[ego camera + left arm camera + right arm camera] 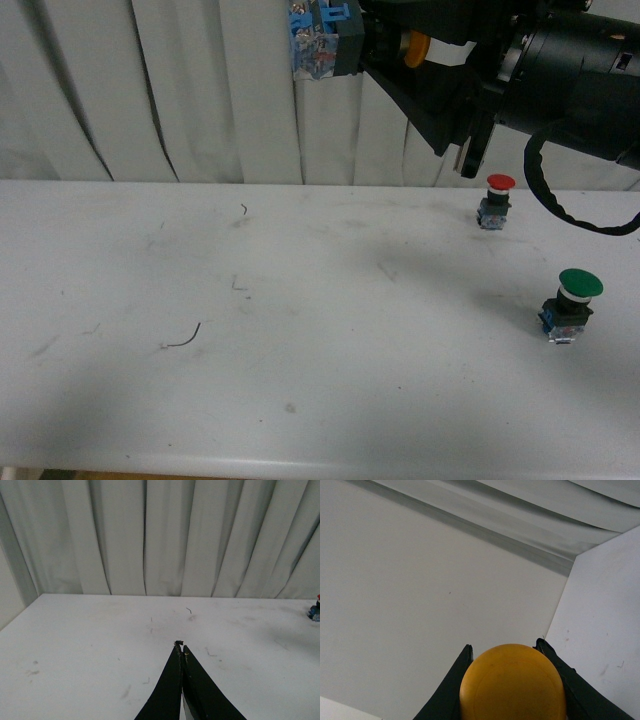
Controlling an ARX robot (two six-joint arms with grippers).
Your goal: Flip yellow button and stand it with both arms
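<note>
The left gripper (180,646) pokes into the middle of the picture. Its two black fingers (167,695) are pressed tight together, with nothing between them. The tips point out over a white table (75,650) with grey smudges on it. Past the tips, near the middle of the picture, lies a tiny bent dark wire (189,610). A white curtain (150,535) with long folds hangs behind the table. Right at the picture's edge, a small blue and red thing (315,611) sits on the table, partly cut off.
</note>
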